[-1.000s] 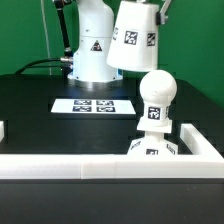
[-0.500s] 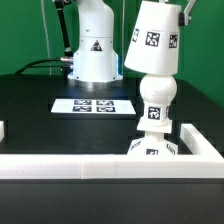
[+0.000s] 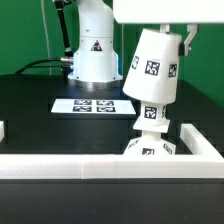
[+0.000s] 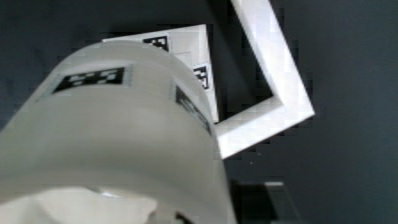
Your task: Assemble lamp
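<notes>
My gripper (image 3: 168, 27) is shut on the tapered white shade (image 3: 153, 65) and holds it tilted over the ball-shaped bulb. The shade covers the top of the bulb; only the bulb's tagged lower neck (image 3: 152, 117) shows beneath its rim. The bulb stands on the low angular base (image 3: 152, 149) at the exterior view's right, behind the rail. In the wrist view the shade (image 4: 125, 130) fills most of the picture, with one dark finger (image 4: 256, 200) beside it. The bulb is hidden there, but part of the base shows.
The marker board (image 3: 92, 104) lies flat on the black table. The long white rail (image 3: 90, 166) runs along the front and turns back at the right (image 4: 267, 60). The arm's white pedestal (image 3: 92, 50) stands behind.
The shade has moved toward the exterior view's right and down, from beside and above the bulb to over it, now covering the bulb's ball.
</notes>
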### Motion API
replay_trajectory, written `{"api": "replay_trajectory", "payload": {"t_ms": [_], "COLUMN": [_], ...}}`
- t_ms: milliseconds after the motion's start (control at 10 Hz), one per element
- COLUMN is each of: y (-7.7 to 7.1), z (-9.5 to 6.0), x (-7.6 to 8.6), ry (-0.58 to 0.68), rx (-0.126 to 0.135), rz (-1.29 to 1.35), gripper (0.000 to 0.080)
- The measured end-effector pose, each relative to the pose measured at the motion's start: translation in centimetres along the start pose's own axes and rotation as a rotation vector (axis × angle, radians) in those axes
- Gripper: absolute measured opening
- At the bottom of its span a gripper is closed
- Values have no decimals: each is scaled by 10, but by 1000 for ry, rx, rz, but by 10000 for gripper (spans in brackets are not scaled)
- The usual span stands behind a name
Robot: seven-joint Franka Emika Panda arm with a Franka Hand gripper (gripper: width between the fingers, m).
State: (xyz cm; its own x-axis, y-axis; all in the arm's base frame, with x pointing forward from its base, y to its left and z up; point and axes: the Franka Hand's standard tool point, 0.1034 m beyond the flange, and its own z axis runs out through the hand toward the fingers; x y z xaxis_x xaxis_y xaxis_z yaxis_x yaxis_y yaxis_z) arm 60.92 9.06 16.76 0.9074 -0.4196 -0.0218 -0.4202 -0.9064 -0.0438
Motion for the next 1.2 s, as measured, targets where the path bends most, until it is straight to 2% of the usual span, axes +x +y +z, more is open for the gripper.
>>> {"api": "replay_trajectory", "payload": {"t_ms": [300,700,800,900,1000,1100,1200], "y": [5,4,5,7,9,10,12], "z": [23,25,25,24,23,19,13], "x": [3,2,2,2,1,-1,-1], "ry": [21,28,27,23,13,-10,-33], "rx": [-13,-15,-15,-16,-21,-35,-69], "rz": [-45,-48,-47,-44,-39,-23,-20], "gripper": [44,44,92,273,273,458,591]}}
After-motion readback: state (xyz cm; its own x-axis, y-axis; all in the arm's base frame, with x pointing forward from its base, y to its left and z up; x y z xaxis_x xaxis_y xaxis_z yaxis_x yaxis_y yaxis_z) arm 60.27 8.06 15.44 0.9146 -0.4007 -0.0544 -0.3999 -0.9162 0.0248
